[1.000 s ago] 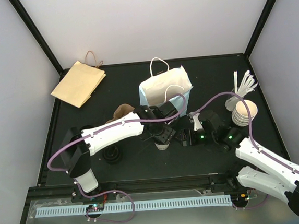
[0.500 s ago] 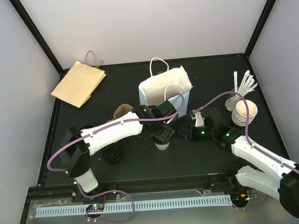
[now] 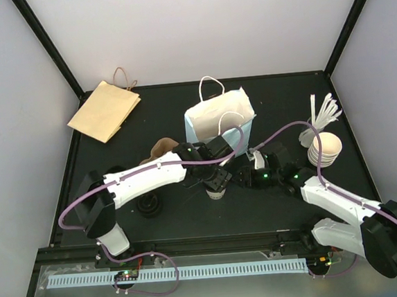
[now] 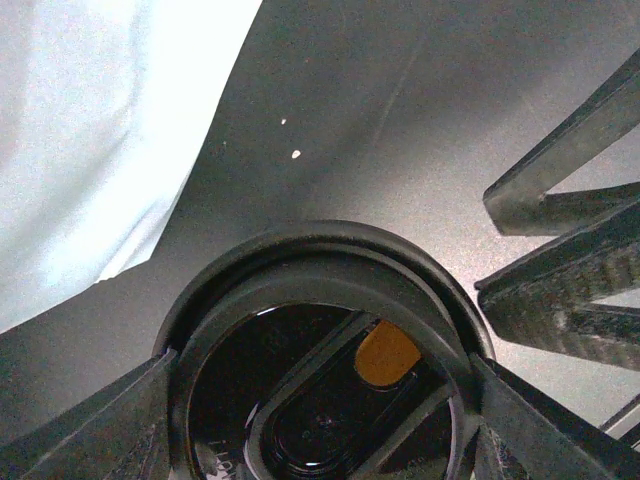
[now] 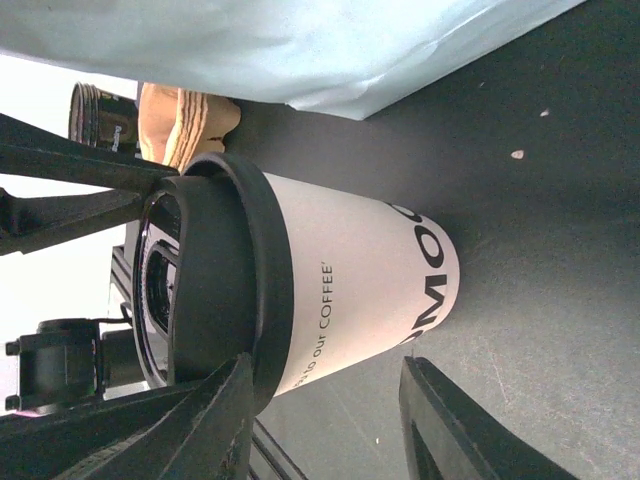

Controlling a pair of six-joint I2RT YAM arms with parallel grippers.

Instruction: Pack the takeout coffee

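We log takeout coffee (image 5: 350,290); print "our COFFEE", "MOC"; left tool (image 4: 320,395) grasps its black lid (image 4: 300,262); right tool (image 5: 330,405) flanks it, grip we cannot tell.

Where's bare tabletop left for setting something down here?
Free: far strip between brown bag and white bag; near strip right of the black lids. Crowded: centre, left end effector and right end effector at the takeout coffee.
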